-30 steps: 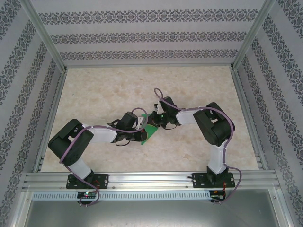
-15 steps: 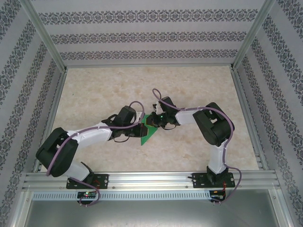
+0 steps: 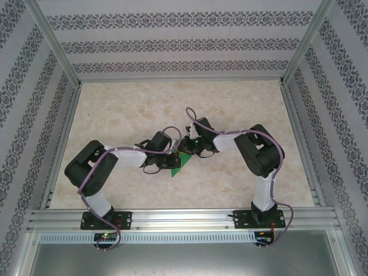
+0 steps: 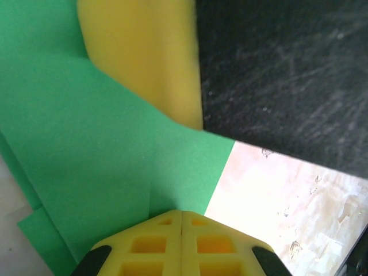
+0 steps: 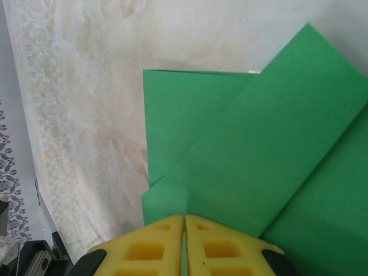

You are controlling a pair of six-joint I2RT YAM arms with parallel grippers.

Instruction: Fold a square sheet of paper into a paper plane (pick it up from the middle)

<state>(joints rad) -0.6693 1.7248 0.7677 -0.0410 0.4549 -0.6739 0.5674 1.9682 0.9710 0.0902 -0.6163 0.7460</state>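
Bright green paper point(image 5: 270, 149) — folded into overlapping, sharp-creased flaps

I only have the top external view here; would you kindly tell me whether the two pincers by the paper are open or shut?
Observer: The left pincer is shut, its yellow fingertips meeting over the paper.
Operator: Thank you. And the right one?
Observer: The right pincer is slightly open, its tips near a corner of the paper.
Operator: Is the paper folded there?
Observer: Yes. In the right wrist view a diagonal layer overlaps a lower one, which sticks out flat on the table.
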